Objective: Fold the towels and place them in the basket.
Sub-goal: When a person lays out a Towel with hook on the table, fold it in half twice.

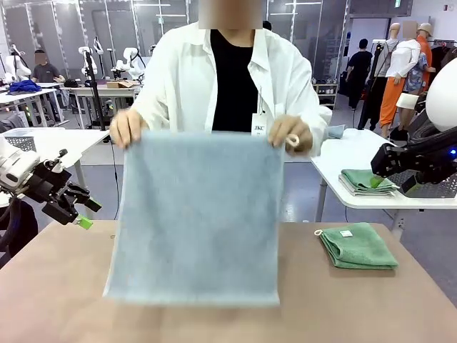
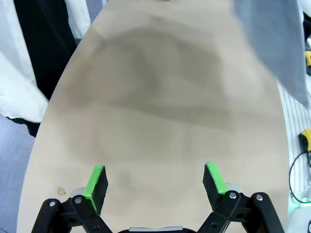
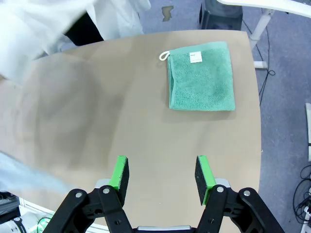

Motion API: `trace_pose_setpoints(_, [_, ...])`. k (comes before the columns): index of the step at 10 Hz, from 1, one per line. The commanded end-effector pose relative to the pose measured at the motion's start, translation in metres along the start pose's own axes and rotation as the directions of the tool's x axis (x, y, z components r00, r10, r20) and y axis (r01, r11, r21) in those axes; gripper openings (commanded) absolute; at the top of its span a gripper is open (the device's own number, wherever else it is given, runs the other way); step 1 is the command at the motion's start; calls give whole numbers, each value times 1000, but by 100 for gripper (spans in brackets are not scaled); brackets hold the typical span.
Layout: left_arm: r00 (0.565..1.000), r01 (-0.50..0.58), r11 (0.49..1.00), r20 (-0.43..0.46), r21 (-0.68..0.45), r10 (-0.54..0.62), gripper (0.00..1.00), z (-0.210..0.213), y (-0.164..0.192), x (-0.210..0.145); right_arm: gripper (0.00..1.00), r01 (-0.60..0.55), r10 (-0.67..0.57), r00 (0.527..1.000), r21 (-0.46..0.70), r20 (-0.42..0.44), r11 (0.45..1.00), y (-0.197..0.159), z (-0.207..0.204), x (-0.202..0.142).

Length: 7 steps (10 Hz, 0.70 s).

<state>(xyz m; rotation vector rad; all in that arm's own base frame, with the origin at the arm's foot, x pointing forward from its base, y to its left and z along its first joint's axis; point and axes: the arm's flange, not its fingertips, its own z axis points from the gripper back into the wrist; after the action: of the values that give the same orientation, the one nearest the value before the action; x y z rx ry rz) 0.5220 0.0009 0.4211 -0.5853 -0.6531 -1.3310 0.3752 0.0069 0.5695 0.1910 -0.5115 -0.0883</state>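
**Claws both empty, grey-blue towel [image 1: 196,214] held up**

Found the left claw [image 2: 155,169] spread wide with nothing between its green pads, hovering low just left of the grey-blue towel. Found the right claw [image 3: 163,162] only part open and empty, well to that towel's right and higher up. Saw the grey-blue towel hanging flat and unfolded, pinched at its top corners by a person's hands [image 1: 128,128], its lower edge down near the surface [image 1: 57,300]. Could not tell through the blur whether it touched. Saw the mint green towel [image 1: 359,246] already folded square, lying on the surface to the right of the hanging towel, white tag up.

Judged the step in hand to be waiting while the person lays the hanging towel flat for its first fold. Called for each claw then to come in on a lower corner from its own side, pads square to the cloth edge. Called for a deep bite of terry, so the soft pile would not slip out. Called for both to travel together and level, so the fold line ran straight and the edges met. Warranted staying clear of the fingers at the top corners.
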Motion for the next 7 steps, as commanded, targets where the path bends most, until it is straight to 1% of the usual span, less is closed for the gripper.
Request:
trace_pose_setpoints(1, [1000,5,1000,-8,-3,-5,99,0,0,0,69,3,-3,1000,3,0,1000,1,0,3])
trace_pose_setpoints(7, [1000,5,1000,-8,-3,-5,99,0,0,0,69,3,-3,1000,3,0,1000,1,0,3])
